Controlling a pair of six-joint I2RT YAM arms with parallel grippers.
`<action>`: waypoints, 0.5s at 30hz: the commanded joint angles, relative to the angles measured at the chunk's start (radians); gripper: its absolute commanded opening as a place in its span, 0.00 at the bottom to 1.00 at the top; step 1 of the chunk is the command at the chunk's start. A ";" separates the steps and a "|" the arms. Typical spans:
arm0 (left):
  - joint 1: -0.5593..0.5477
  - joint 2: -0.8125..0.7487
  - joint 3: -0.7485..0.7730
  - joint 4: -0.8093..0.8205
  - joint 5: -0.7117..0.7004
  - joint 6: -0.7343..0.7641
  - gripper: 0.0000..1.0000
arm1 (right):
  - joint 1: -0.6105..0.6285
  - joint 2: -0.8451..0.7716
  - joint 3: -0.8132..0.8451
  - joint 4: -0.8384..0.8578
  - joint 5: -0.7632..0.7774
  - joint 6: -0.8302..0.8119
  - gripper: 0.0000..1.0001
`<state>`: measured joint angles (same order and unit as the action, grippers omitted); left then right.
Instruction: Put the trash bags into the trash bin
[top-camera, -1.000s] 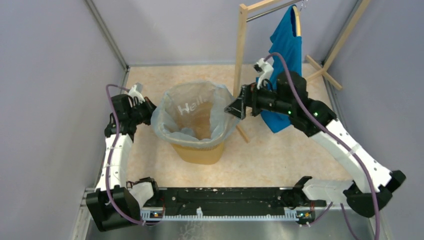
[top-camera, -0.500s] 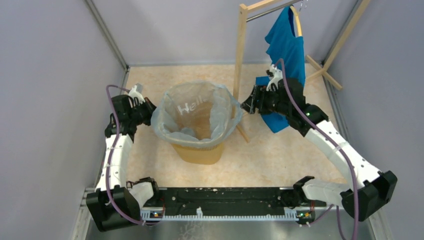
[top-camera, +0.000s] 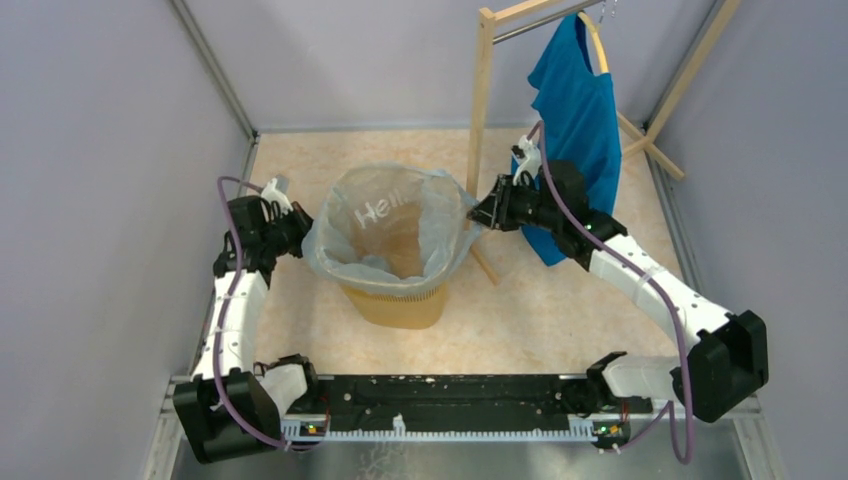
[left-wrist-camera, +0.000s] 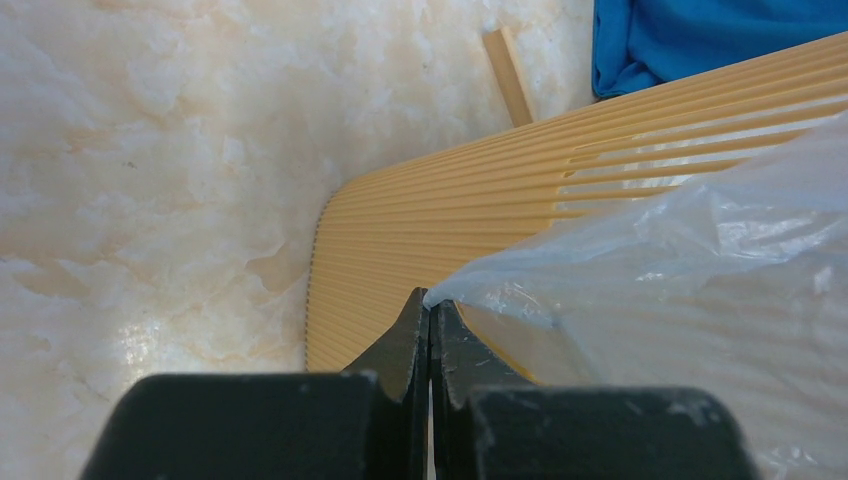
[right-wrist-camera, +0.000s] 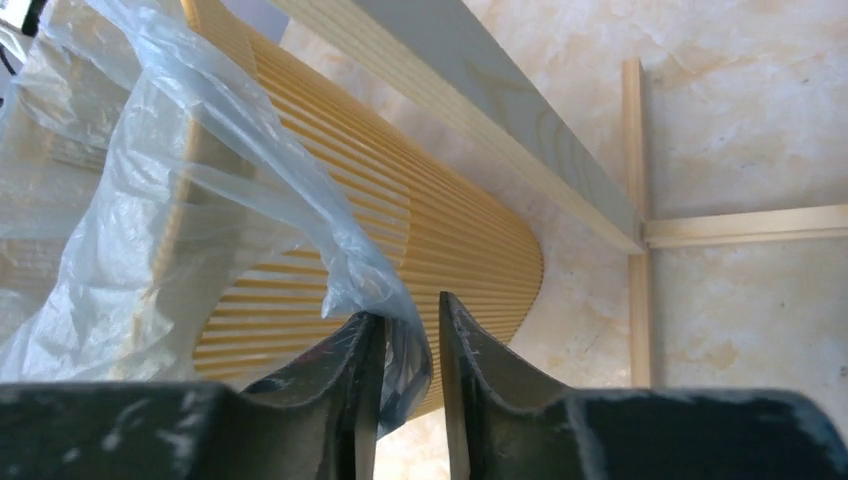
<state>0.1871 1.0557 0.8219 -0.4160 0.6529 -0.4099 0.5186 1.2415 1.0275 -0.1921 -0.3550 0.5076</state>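
Note:
The yellow-orange trash bin (top-camera: 400, 300) stands mid-floor with a translucent pale trash bag (top-camera: 395, 215) draped over its rim and lining it. At the bag's left rim, my left gripper (top-camera: 297, 228) is shut on a corner of the film; its wrist view shows the jaws (left-wrist-camera: 430, 300) pinching the bag (left-wrist-camera: 650, 250) beside the ribbed bin (left-wrist-camera: 450, 210). My right gripper (top-camera: 478, 215) is at the bag's right rim. There its jaws (right-wrist-camera: 405, 320) stand narrowly apart with a fold of the bag (right-wrist-camera: 200, 180) hanging between them against the left finger, the bin (right-wrist-camera: 450, 230) behind.
A wooden clothes rack (top-camera: 482, 110) stands just right of the bin, with a blue shirt (top-camera: 575, 110) hanging from it behind my right arm. Its foot bars (right-wrist-camera: 640, 150) lie on the floor. Grey walls close in on both sides.
My right gripper moved left onto the bag's right rim and its jaws narrowed from wide open around the film. The left gripper has stayed shut on the left rim.

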 joint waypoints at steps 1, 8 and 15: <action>-0.003 0.009 -0.037 0.022 -0.025 0.011 0.00 | -0.001 -0.005 0.023 0.105 0.109 0.043 0.16; -0.003 0.012 0.026 0.021 -0.004 -0.005 0.00 | -0.002 0.058 -0.105 0.186 0.224 0.077 0.02; -0.002 0.070 0.132 0.065 -0.030 -0.018 0.00 | 0.009 0.066 -0.185 0.282 0.119 0.142 0.04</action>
<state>0.1871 1.0882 0.8875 -0.4168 0.6403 -0.4183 0.5205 1.3254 0.8593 0.0071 -0.2138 0.6125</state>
